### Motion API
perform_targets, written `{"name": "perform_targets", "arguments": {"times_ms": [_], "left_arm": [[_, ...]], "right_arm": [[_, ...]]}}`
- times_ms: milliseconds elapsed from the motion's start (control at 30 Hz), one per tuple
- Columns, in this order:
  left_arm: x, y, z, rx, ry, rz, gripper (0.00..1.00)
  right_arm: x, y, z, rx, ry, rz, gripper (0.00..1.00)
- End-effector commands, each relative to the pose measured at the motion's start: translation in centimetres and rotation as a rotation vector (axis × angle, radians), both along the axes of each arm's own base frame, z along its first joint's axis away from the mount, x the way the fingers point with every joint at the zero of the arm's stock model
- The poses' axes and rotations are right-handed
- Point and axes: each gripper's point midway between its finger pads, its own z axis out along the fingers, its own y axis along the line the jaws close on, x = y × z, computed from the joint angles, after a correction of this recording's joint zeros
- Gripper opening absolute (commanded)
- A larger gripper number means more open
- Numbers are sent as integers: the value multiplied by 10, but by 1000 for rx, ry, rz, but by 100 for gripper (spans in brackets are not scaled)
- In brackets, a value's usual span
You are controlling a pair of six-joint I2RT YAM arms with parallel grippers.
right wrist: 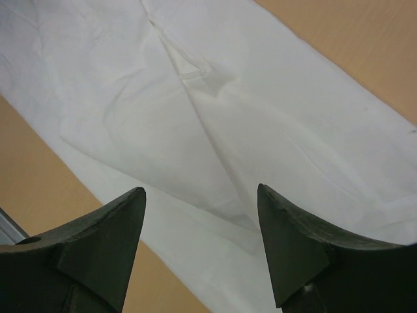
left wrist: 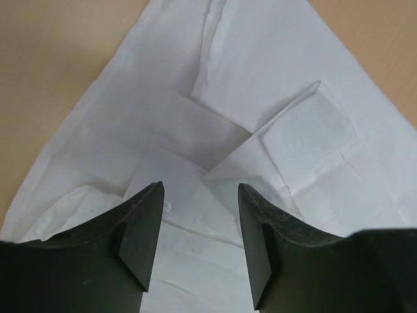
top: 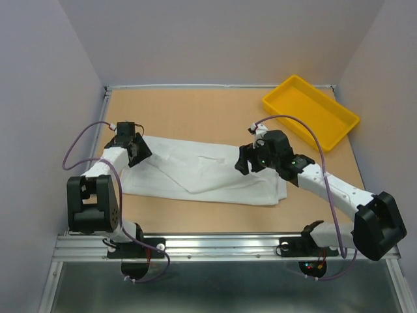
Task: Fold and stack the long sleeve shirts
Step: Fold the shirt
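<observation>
Shirt: one white long sleeve shirt lay on the worktop, folded into a long band running left to right across the middle.
Shirt's surface: flat but creased, with overlapping folded layers at its left end and a long diagonal crease further right.
Left claw: it was over the shirt's left end, fingers spread with only cloth showing in the gap and nothing pinched.
Right claw: it was over the right part of the band, also spread wide and holding nothing.
Contact: whether either claw touched the fabric could not be told.
Tray: a yellow tray sat at the far right corner — well apart from the shirt.
Edges: bare worktop showed beside the cloth in both wrist views.
</observation>
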Motion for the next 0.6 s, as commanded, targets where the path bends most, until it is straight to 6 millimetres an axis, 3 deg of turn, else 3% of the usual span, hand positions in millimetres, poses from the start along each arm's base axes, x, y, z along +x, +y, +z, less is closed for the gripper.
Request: {"name": "perform_targets", "arguments": {"times_ms": [0, 333, 567], "left_arm": [[17, -7, -1, -14, -39, -78, 60], [20, -19, -21, -56, 11, -144, 60], [31, -21, -22, -53, 14, -148, 53]], "right_arm": [[-6, -2, 3, 12, -32, 7, 75], [-8, -3, -2, 7, -19, 3, 75], [-7, -2, -4, 6, -12, 3, 75]]}}
